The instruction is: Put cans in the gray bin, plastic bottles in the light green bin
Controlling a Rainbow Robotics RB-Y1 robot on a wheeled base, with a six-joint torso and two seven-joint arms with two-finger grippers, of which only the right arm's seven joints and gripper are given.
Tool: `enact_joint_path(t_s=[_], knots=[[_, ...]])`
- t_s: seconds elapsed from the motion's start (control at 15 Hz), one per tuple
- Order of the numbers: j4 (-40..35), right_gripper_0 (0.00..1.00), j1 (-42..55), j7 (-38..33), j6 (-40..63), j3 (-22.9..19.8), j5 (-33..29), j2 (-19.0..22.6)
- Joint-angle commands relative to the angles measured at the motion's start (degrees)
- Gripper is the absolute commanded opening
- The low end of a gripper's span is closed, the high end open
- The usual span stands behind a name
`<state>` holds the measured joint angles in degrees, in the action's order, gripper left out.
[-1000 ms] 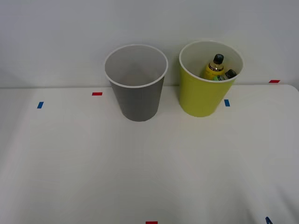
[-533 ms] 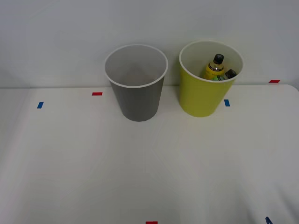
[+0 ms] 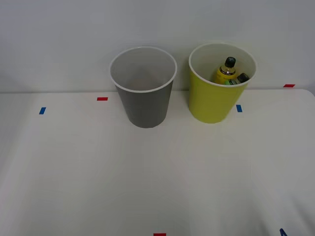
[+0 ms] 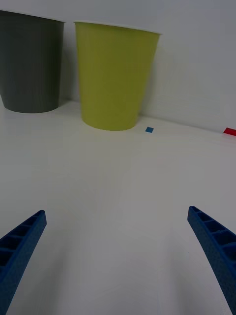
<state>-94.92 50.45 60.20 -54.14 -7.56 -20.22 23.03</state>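
Yellow-green plastic forms the light green bin [image 3: 215, 98], upright at the table's [image 3: 157, 172] far edge, just right of the gray bin [image 3: 144, 98]; both plastic bottles [image 3: 229, 73] lie inside it; the right gripper [image 4: 118, 256], fingers [image 4: 19, 246] spread wide and holding nothing, hovers low over bare tabletop, well apart from both bins.

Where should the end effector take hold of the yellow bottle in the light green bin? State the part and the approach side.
Probably the black-capped neck, from straight above. The yellow bottle stands fairly upright deep inside the light green bin, so the walls block any side approach, and the green bottle crowds its body.
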Motion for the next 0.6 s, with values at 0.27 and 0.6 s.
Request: enact_joint_path(t_s=[0.27, 0.6], knots=[[0.0, 1.00, 0.0, 0.0, 0.0, 0.0, 0.0, 0.0], [0.0, 1.00, 0.0, 0.0, 0.0, 0.0, 0.0, 0.0]])
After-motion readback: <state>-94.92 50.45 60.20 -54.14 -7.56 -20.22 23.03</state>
